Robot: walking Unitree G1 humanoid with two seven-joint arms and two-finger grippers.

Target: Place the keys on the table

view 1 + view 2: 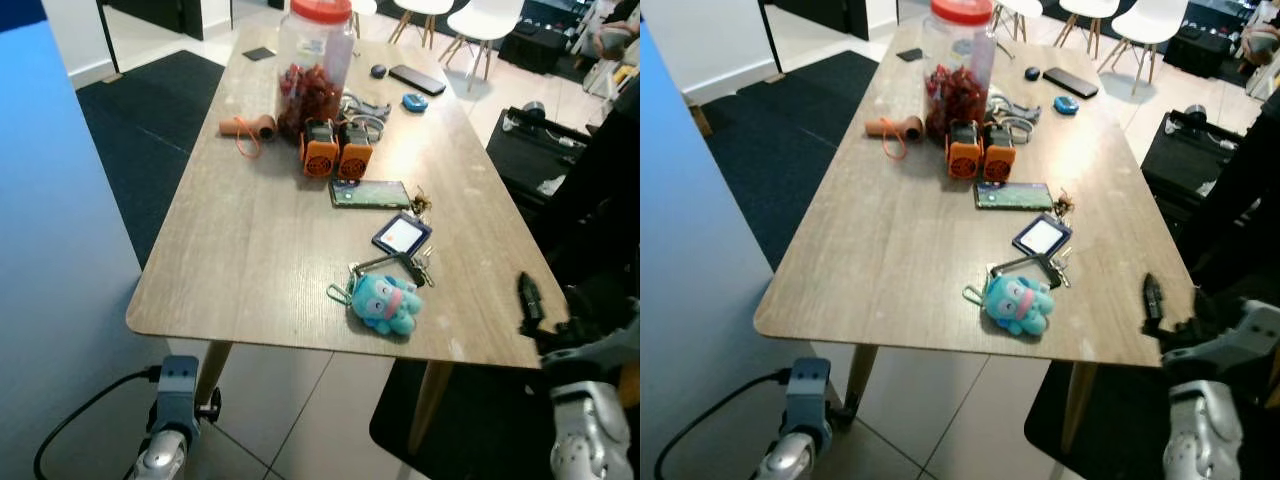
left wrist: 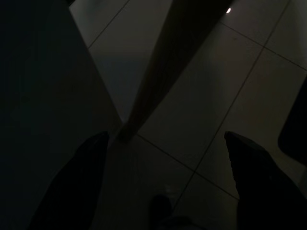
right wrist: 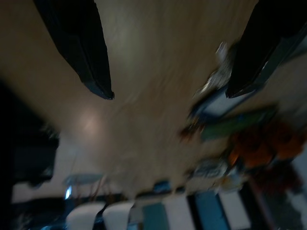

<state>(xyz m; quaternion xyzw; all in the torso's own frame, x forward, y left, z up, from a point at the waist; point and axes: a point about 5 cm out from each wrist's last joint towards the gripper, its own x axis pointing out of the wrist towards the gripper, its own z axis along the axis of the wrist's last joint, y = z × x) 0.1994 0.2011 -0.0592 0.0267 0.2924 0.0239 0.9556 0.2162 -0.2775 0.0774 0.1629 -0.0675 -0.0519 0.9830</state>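
Note:
The keys [image 1: 414, 268] lie on the wooden table [image 1: 250, 250] near its front right corner. A blue plush toy [image 1: 385, 304] is attached to them, and a dark blue card holder [image 1: 402, 235] lies just behind. My right gripper [image 3: 170, 91] hovers at the table's front right edge, to the right of the keys. It is open with nothing between its fingers [image 1: 527, 297]. My left gripper [image 2: 167, 136] hangs open below the table's front left corner, over the tiled floor beside a table leg [image 2: 158, 81].
Further back on the table stand a jar with a red lid [image 1: 315, 65], two orange devices [image 1: 336, 150], a phone [image 1: 370, 193] and several small items. A blue panel [image 1: 50, 250] is at my left. A black case [image 1: 545, 150] and white chairs [image 1: 485, 25] are to the right and behind.

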